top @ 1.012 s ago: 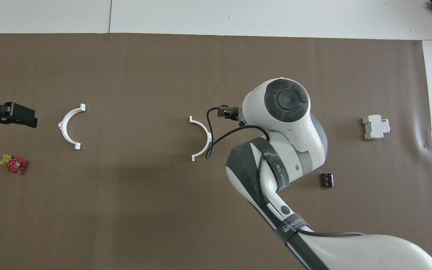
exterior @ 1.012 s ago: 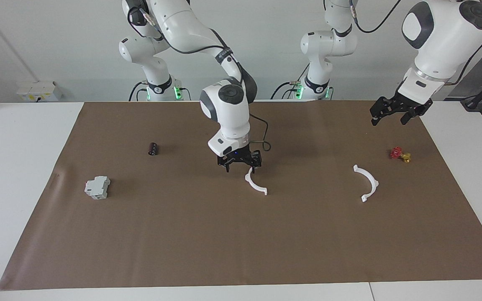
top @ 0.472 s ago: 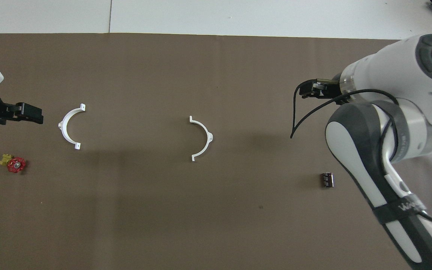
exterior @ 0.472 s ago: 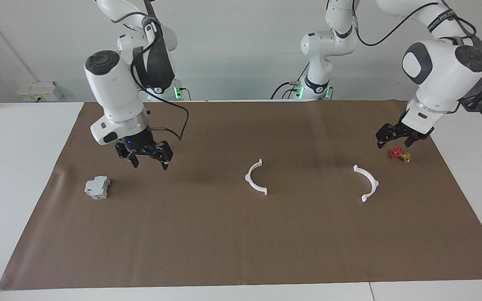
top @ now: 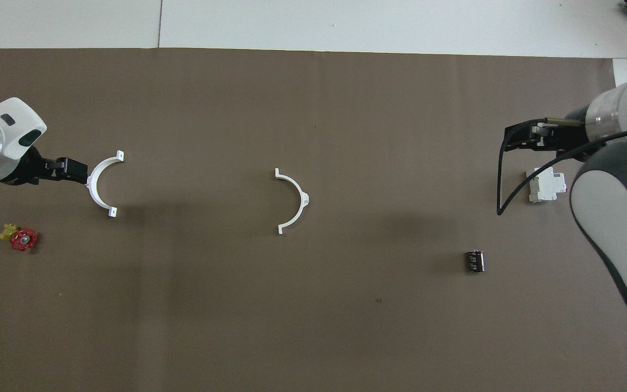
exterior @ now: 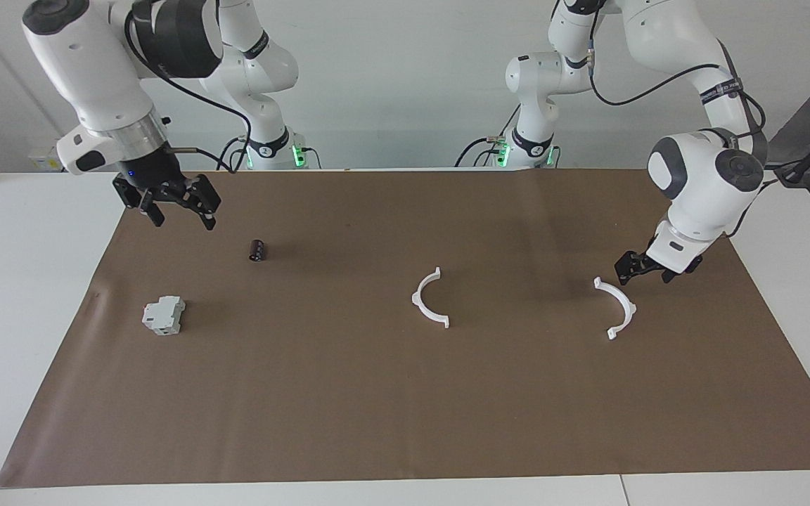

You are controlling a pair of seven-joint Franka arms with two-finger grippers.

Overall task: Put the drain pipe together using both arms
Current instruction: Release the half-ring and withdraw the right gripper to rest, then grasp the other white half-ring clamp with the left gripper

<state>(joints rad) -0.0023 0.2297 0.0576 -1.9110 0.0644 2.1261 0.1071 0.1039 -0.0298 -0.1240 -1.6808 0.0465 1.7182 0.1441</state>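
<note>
Lying well apart, both arcs point(exterior: 430, 299) point(exterior: 616, 307) unjoined, ungripped. Left gripper point(exterior: 645, 268) low beside one arc, jaws apart; right gripper point(exterior: 173, 202) moves away, spread, empty

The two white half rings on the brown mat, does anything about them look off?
Nothing looks damaged. The middle half ring and the half ring toward the left arm's end lie flat and well apart, unjoined. The left tool is low beside the latter.

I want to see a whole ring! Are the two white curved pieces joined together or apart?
Apart. One white arc lies mid-mat; the other arc lies toward the left arm's end, with bare brown mat between them.
</note>
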